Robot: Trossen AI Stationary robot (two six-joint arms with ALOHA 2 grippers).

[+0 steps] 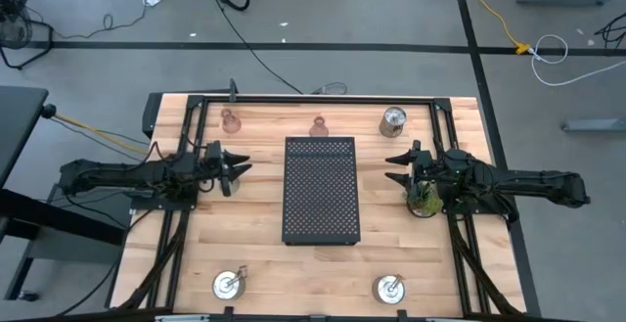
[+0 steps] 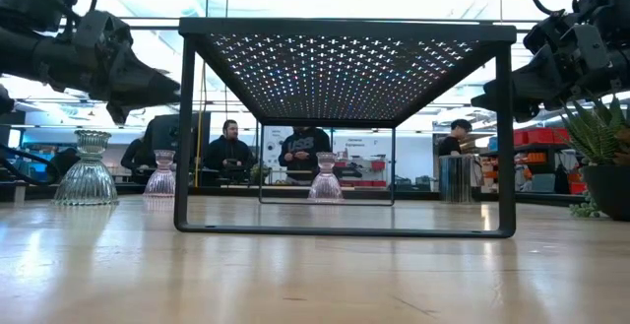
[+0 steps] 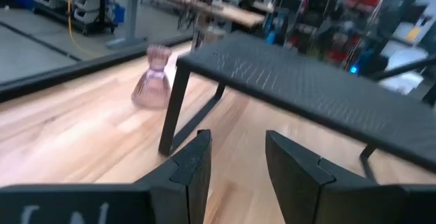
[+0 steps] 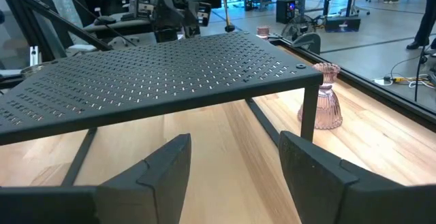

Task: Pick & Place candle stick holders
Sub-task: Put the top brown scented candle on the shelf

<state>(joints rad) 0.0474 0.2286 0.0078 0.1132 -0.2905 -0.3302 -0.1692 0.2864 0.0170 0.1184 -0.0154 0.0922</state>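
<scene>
Two pinkish glass holders [image 1: 230,119] [image 1: 319,127] and a silver one [image 1: 393,120] stand on their bases along the table's far side. Two silver holders with disc bases [image 1: 229,283] [image 1: 389,288] stand near the front edge. A clear ribbed glass holder [image 2: 89,171] shows in the low view, at the left. My left gripper [image 1: 242,165] is open and empty above the table, left of the black tray [image 1: 321,190]. My right gripper [image 1: 393,168] is open and empty to the tray's right. Each points at the tray.
The black perforated tray stands on legs mid-table, with open room beneath it [image 2: 345,181]. A small green potted plant [image 1: 424,202] sits under my right wrist. A black frame [image 1: 313,99] runs along the table's far side. People stand beyond the table [image 2: 228,152].
</scene>
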